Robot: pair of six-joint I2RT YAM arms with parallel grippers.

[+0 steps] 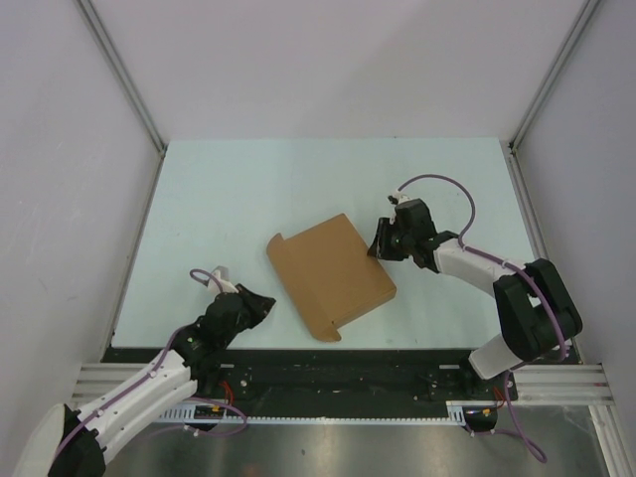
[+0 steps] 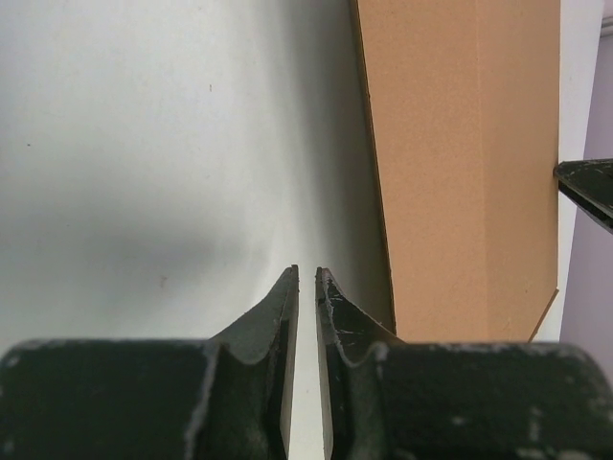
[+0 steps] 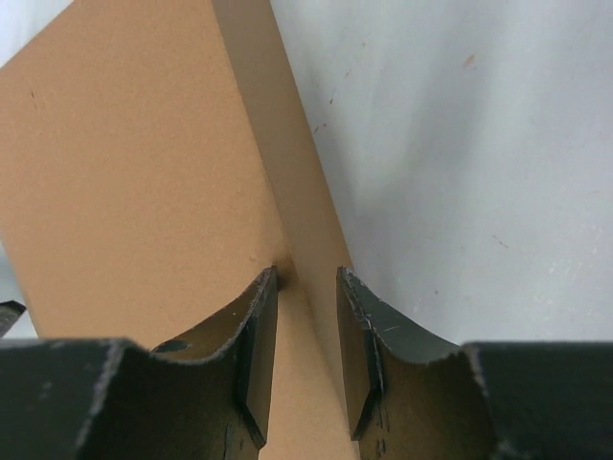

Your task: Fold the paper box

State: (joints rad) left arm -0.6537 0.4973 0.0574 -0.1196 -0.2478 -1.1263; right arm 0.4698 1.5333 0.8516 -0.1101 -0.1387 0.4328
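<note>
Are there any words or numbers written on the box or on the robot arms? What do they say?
None: no words or numbers can be read anywhere.
The paper box is plain brown, with nothing printed on the sides that show.
The table has no writing.
The right gripper and the left gripper are plain black, with no label in view.

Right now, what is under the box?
The box lies on the table. Whether anything is beneath it cannot be seen; the cardboard covers that area.
</note>
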